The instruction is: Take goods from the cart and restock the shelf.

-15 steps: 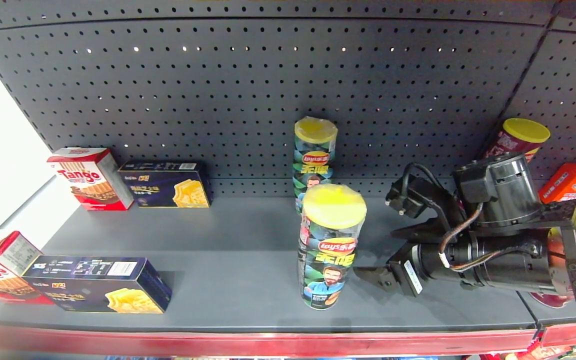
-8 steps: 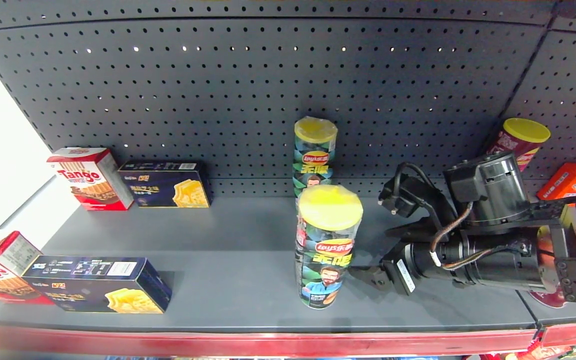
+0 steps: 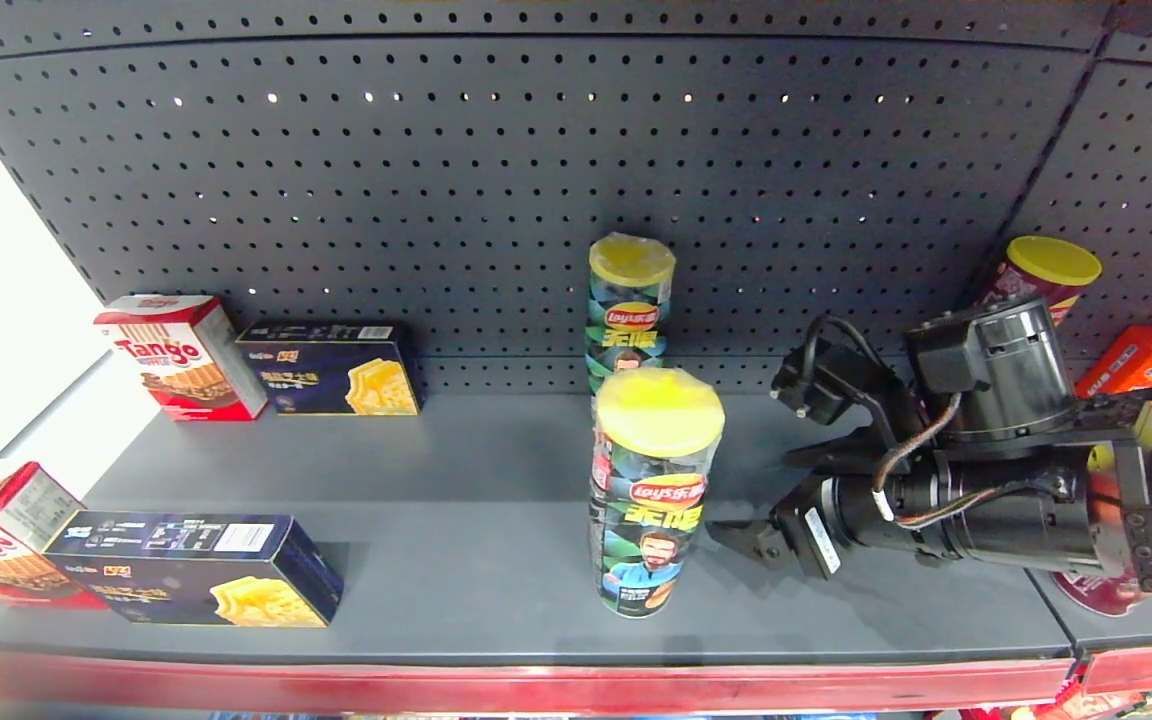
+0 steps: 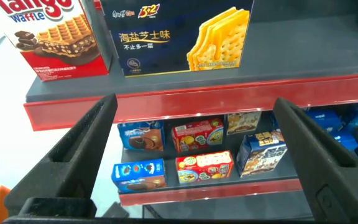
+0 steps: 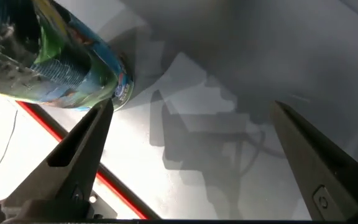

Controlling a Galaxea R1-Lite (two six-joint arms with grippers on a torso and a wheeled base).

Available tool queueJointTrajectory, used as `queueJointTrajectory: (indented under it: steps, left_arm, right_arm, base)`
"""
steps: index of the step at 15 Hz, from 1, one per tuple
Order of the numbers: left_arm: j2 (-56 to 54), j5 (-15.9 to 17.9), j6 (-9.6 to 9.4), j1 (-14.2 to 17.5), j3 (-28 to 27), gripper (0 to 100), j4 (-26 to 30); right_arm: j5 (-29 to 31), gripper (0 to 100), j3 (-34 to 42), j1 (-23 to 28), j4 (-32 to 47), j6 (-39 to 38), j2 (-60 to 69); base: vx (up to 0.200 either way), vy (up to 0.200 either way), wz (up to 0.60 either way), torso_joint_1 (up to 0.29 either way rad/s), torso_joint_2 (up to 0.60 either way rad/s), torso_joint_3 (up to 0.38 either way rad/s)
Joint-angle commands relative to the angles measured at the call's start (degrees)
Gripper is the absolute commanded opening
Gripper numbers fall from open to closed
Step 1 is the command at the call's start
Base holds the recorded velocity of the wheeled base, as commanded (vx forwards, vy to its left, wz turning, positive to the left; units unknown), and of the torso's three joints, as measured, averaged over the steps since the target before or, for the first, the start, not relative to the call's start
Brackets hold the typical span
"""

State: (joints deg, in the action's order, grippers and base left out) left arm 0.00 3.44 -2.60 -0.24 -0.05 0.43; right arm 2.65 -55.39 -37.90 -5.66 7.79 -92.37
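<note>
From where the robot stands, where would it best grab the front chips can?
Probably around the middle of the front chips can, from the robot's right, where the open right tool sits beside it. It stands upright, tall and round; the rear can close behind blocks that side.

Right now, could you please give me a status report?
Right gripper open, beside green yellow-lidded chip can, upright on grey shelf. Left gripper open. Matching can behind.

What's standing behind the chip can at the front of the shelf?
A second chip can with a yellow lid stands there, near the pegboard wall. The front can covers its lower part.
</note>
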Motion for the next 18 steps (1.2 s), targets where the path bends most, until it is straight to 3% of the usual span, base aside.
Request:
queueJointTrajectory:
  steps: [1, 12, 18]
  left_arm:
    - [0.0, 0.0, 0.05, 0.0, 0.0, 100, 0.0]
    - [0.0, -0.1, 0.14, 0.1, 0.0, 100, 0.0]
    - [0.0, -0.1, 0.14, 0.0, 0.0, 100, -0.1]
  right_arm:
    - [0.0, 100, -0.4, 0.5, 0.0, 0.0, -0.1]
    - [0.1, 100, -1.3, -0.9, -0.1, -0.1, -1.1]
    - [1.6, 100, 2.0, 0.6, -0.1, -0.7, 8.3]
  base:
    - [0.000, 0.000, 0.00, 0.000, 0.00, 0.000]
    - [0.000, 0.000, 0.00, 0.000, 0.00, 0.000]
    - [0.000, 0.000, 0.00, 0.000, 0.00, 0.000]
